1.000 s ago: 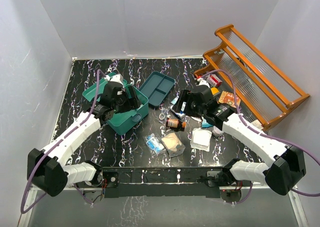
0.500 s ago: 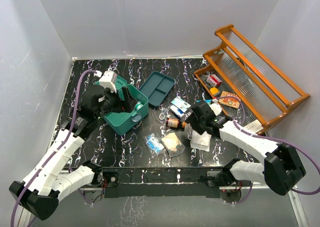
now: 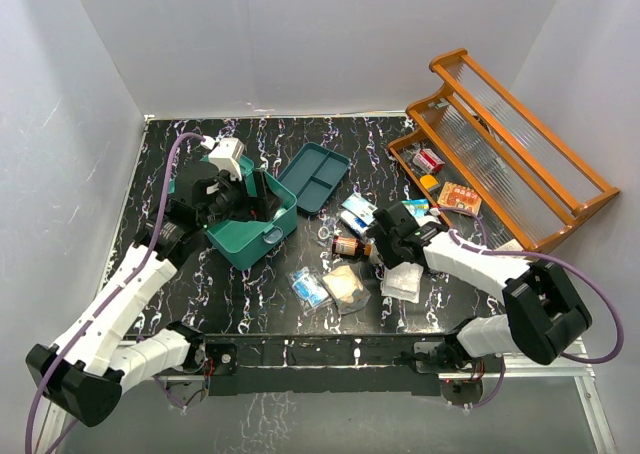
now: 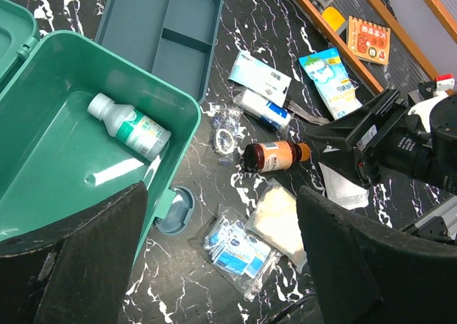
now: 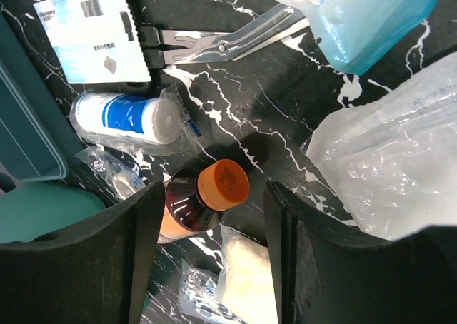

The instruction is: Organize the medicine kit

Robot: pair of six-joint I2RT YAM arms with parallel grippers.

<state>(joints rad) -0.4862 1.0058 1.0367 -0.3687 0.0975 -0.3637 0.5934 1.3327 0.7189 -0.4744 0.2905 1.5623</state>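
The medicine kit (image 3: 250,240), a teal box, stands open at the left with a white bottle (image 4: 128,126) lying inside it. My left gripper (image 3: 260,202) hovers over the kit's right end, open and empty; in its wrist view the gripper (image 4: 228,267) has the kit (image 4: 50,145) at its left. An amber bottle (image 3: 347,246) with an orange cap lies on its side at the table's middle. My right gripper (image 3: 371,246) is lowered at its cap end. In the right wrist view this gripper (image 5: 214,260) is open, with the bottle (image 5: 207,199) between the jaws, close to the left one.
A dark-teal divided tray (image 3: 314,176) lies behind the kit. Around the bottle lie a gauze roll (image 5: 128,117), scissors (image 5: 221,42), a white sachet (image 5: 93,31), a clear bag (image 5: 393,160) and blue sachet packs (image 4: 239,249). An orange wooden rack (image 3: 510,154) stands at the right.
My right gripper has come down and toward the near edge, from by the blue-and-white packs to the amber bottle's cap. My left gripper rose a little over the kit.
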